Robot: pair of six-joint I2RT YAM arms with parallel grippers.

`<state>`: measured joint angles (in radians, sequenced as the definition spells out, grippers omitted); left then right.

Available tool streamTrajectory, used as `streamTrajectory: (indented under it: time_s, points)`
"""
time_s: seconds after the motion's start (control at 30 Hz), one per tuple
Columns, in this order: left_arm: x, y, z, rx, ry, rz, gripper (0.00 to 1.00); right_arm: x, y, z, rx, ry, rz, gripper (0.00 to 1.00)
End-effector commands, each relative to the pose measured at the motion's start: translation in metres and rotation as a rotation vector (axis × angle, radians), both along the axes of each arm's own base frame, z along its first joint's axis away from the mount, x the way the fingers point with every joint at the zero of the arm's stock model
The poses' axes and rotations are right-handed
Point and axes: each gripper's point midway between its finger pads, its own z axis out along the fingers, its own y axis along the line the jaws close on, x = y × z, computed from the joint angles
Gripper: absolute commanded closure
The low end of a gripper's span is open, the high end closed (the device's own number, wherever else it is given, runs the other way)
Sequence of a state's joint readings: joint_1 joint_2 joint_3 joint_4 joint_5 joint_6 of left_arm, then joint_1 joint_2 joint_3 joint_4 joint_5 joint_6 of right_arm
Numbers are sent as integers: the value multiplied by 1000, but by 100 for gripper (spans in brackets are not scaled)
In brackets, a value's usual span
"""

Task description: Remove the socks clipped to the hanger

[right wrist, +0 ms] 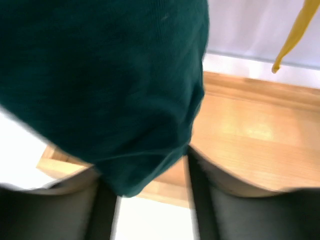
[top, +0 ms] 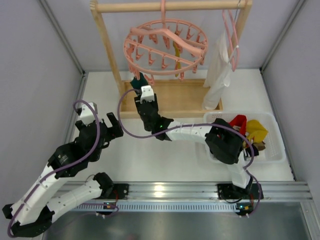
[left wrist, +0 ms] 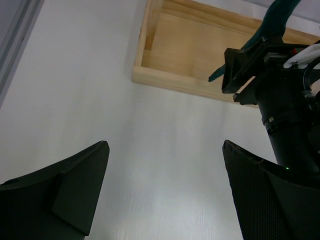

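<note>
Well, the teal sock (right wrist: 100, 85) hangs from the hanger (top: 165, 47), between the fingers of my right gripper (right wrist: 150, 185) (pinched or not, I cannot tell); my left gripper (left wrist: 165, 150) stands spread wide, well apart from it.

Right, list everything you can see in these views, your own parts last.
round plastic hoop hanger with clip pegs: one, pink, hung from the rack's top bar
dark fabric sock: one, teal, hanging at the hoop's near-left edge
thin fabric sock: one, mustard-yellow, hanging inside the hoop
wooden rack with tray base: one, pale wood, far side of the table
plain thin clothes hanger: one, pink, right end of the bar
large cloth: one, white, draped on that hanger
plastic basket: one, white, right side of the table
red and yellow socks: count unclear, in the basket
table: one, white
left pincer: open, empty, over the table
right pincer: around the teal sock, grip unclear
</note>
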<state>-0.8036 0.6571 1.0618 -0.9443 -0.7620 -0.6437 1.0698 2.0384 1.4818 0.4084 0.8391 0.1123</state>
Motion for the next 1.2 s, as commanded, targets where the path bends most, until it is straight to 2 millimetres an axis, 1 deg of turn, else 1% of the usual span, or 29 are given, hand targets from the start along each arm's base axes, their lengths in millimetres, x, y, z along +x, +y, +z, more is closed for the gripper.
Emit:
streamTrajectory:
  time_s: [0.0,0.03,0.07,0.13,0.2,0.23,0.27,0.3,0.33,0.37,0.4,0.43,0.47,0.5,0.53,0.57,0.6,0.63,0.67,0.7,0.8,0.83,0.9,0.93,1.0,1.07,1.1,1.13,1.17]
  points:
    - [-1,3,7,5,-18,-6,1,7,-10,39,113,-106,-63,58]
    - [-1,3,7,7,-17,-5,1,6,-13,38,110,-108,-65,78]
    - [-1,3,8,5,-20,-7,1,6,-14,40,107,-114,-64,86]
    - [-1,3,11,4,-23,-10,2,4,-22,46,110,-132,-66,96]
    - [0,2,14,0,-27,-12,1,-1,-24,51,126,-143,-35,97]
    - [1,0,17,-8,-31,-13,1,-7,-29,54,129,-142,-16,97]
    - [1,-2,21,-17,-33,-16,2,-11,-27,55,129,-139,27,97]
    - [2,-5,23,-33,-32,-25,1,-17,-29,45,121,-119,50,97]
    - [4,-10,33,-48,-38,-34,1,-26,-28,60,150,-128,112,98]
    - [6,-14,37,-58,-37,-40,1,-33,-29,62,155,-125,146,98]
    - [7,-18,43,-71,-40,-50,1,-40,-34,47,154,-94,169,99]
    - [12,-24,54,-79,-45,-56,1,-51,-34,61,195,-101,225,100]
    - [15,-27,59,-79,-47,-60,2,-57,-36,59,204,-92,251,100]
    - [17,-30,72,-91,-64,-64,1,-67,-44,54,217,-73,276,100]
    - [25,-39,71,-71,-42,-67,1,-74,-43,51,219,-61,315,100]
    - [29,-44,74,-66,-40,-71,1,-79,-47,48,222,-47,328,100]
    - [33,-49,87,-81,-55,-78,2,-87,-54,47,225,-36,338,100]
    - [42,-64,83,-68,-29,-106,1,-93,-54,46,227,-28,362,100]
    - [46,-72,87,-71,-30,-121,1,-98,-57,43,216,-16,374,100]
    - [56,-84,96,-80,-39,-136,1,-105,-60,46,224,-14,386,100]
    - [65,-105,113,-105,-51,-180,1,-117,-63,43,225,10,416,100]
    - [71,-113,124,-116,-69,-191,1,-122,-63,50,240,7,444,100]
    - [76,-121,134,-127,-87,-206,1,-129,-65,48,242,22,472,100]
    - [81,-126,142,-138,-105,-209,1,-133,-66,54,259,17,483,100]
    - [86,-126,151,-139,-123,-189,1,-138,-71,57,276,18,491,100]
    - [94,-131,148,-136,-125,-171,1,-140,-73,58,280,23,496,100]
    - [97,-135,142,-133,-121,-177,1,-141,-73,58,282,24,496,100]
    - [101,-140,145,-151,-141,-182,1,-140,-74,58,281,22,489,100]
    - [103,-143,141,-151,-137,-184,2,-139,-74,58,279,23,487,100]
